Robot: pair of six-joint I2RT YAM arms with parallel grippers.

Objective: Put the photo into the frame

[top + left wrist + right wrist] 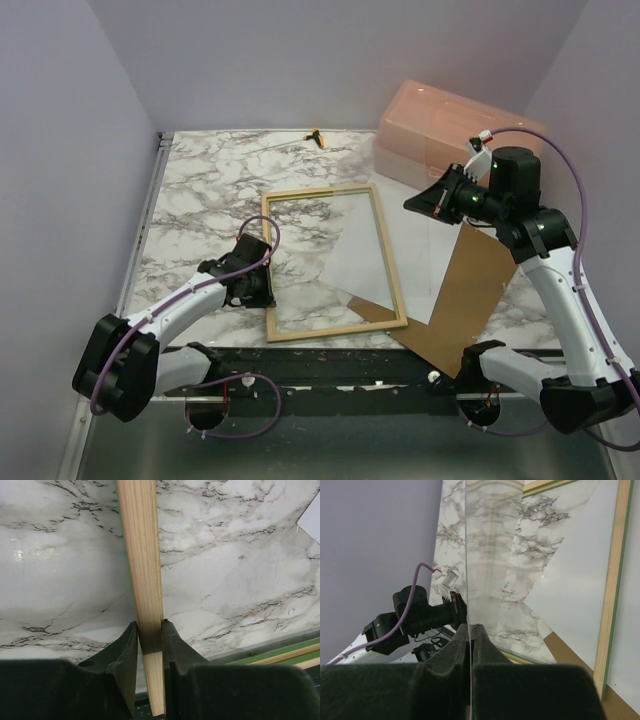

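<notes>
The frame [334, 328] lies flat on the marble table with its bare wood back up. My left gripper [265, 283] is shut on its left rail [142, 570], one finger on each side [150, 625]. The photo [365, 265], white side up, lies on the table partly inside the frame, and its right part runs under the right rail [610, 590]. It shows white in the right wrist view [580, 580]. My right gripper [412, 206], raised above the table's right side, is shut [470, 627] on the edge of a thin clear pane [485, 540] held edge-on.
A brown hardboard panel [470, 295] lies at the front right, one corner under the frame. A translucent pink box [440, 130] stands at the back right. A small yellow and black object [318, 137] rests at the back edge. Walls close in the table's sides.
</notes>
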